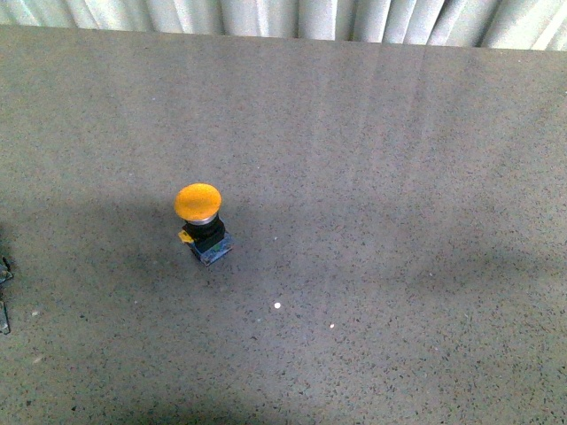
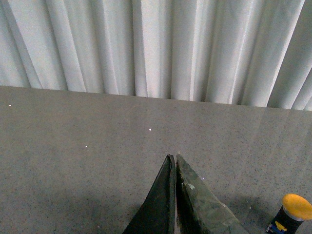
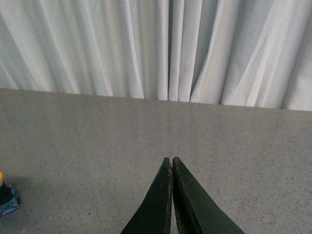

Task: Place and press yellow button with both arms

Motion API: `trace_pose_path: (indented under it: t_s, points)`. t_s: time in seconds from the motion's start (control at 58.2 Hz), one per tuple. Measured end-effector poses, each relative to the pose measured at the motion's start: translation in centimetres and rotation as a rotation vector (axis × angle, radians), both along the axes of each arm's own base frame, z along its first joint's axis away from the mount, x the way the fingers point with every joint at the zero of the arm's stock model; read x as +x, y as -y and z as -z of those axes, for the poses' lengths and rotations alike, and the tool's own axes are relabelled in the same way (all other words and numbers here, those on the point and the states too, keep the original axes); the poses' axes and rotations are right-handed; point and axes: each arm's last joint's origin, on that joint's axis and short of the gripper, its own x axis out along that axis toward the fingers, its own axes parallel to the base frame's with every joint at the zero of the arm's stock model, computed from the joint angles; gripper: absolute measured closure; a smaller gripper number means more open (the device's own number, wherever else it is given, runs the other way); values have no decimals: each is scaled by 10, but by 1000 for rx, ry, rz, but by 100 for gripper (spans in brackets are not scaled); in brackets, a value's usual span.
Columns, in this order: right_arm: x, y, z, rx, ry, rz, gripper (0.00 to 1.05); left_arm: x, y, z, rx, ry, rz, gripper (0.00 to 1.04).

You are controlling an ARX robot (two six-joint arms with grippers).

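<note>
The yellow button [image 1: 200, 220] stands upright on the grey speckled table, left of centre in the front view, its orange-yellow cap above a black collar and blue-grey base. The left wrist view catches the button [image 2: 291, 213] at the frame's edge, apart from my left gripper [image 2: 173, 157], which is shut with nothing held. In the right wrist view only a sliver of the button [image 3: 6, 197] shows at the frame's edge, far from my right gripper [image 3: 170, 159], also shut and empty. Neither arm shows in the front view apart from a dark bit at the left edge.
The grey table [image 1: 372, 177] stretches back to a white pleated curtain [image 1: 292, 18] along its far edge. A small dark part [image 1: 4, 292] pokes in at the left edge of the front view.
</note>
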Motion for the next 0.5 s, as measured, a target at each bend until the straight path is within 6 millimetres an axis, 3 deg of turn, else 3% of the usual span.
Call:
trace_pose_path:
  t_s: [0.498]
  points:
    - [-14, 0, 3, 0, -6, 0, 103, 0, 0, 0, 0, 0, 0, 103]
